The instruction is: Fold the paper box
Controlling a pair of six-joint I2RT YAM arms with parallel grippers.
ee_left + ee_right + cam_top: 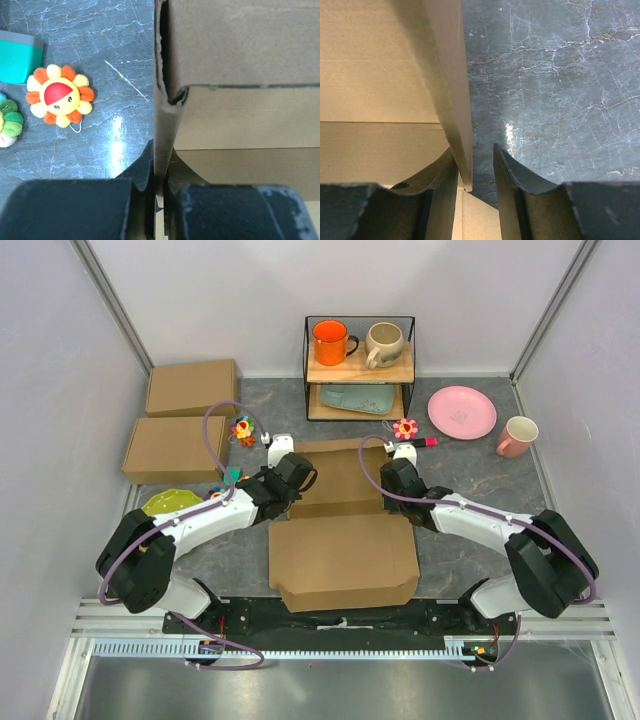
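Observation:
The paper box (342, 540) is plain brown cardboard lying mid-table, its wide lid flap flat toward me and its tray part behind. My left gripper (290, 480) is at the tray's left wall. In the left wrist view the gripper (160, 175) is shut on that upright wall (164, 125). My right gripper (397, 480) is at the tray's right wall. In the right wrist view the gripper (475, 165) is open. The wall (452, 75) stands between the jaws against the left finger, apart from the right finger (512, 170).
Two other brown boxes (192, 387) (175, 448) lie at the back left. A wire rack (358, 370) holds an orange mug, a beige mug and a teal plate. A pink plate (461, 412) and pink mug (517, 436) are at the right. Flower toys (243, 429) (405, 428) and a yellow-green dish (172, 502) lie near the box.

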